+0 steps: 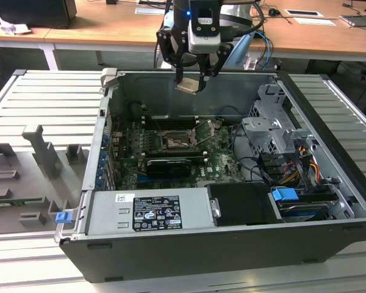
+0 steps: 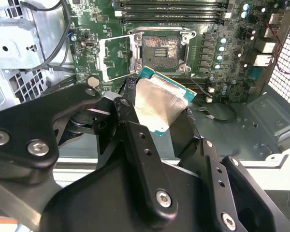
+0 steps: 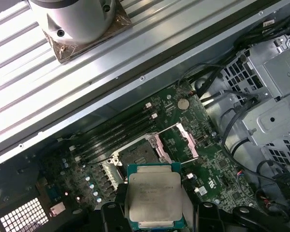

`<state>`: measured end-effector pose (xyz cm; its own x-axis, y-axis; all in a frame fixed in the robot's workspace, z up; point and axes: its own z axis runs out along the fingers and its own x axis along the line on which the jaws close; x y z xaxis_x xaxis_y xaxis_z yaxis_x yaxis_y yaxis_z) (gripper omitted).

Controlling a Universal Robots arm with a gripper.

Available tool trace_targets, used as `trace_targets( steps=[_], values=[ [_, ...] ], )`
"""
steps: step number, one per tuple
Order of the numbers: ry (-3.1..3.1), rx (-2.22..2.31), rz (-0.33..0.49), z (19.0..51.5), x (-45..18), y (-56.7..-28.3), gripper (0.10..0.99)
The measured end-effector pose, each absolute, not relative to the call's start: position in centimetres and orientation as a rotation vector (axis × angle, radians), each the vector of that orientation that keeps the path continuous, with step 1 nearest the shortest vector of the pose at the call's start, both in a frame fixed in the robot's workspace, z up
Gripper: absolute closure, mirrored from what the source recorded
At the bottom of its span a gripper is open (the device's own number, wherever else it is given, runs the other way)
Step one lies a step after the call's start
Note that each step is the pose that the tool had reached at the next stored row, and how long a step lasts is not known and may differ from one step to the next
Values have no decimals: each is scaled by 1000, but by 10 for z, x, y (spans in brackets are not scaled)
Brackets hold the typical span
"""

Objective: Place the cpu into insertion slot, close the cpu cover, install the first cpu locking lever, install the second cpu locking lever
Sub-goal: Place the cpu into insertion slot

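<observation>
Fingers (image 2: 137,140) hide edges of the cpu (image 2: 157,104) between the jaws; beyond them, the cpu covers part of the insertion slot (image 3: 135,153).

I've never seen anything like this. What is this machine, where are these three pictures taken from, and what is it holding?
This is a robot arm working over an open desktop computer case, lying on a ribbed metal table. The exterior view comes from a camera off the arm, looking down at the whole scene. Both wrist views come from cameras riding on the arm, looking past its black end effector into the case. The end effector is shut on the cpu, a thin square chip, held in the air above the green motherboard. On that board sits the insertion slot, a dark square socket, with the cpu cover swung open beside it.
</observation>
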<state>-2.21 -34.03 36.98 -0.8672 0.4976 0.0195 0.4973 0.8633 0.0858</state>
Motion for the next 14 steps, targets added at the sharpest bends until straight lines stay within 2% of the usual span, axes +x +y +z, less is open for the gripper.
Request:
trace_targets(
  steps=[14],
  values=[
    [2997,912,138,369,-22,-340,561]
  ],
)
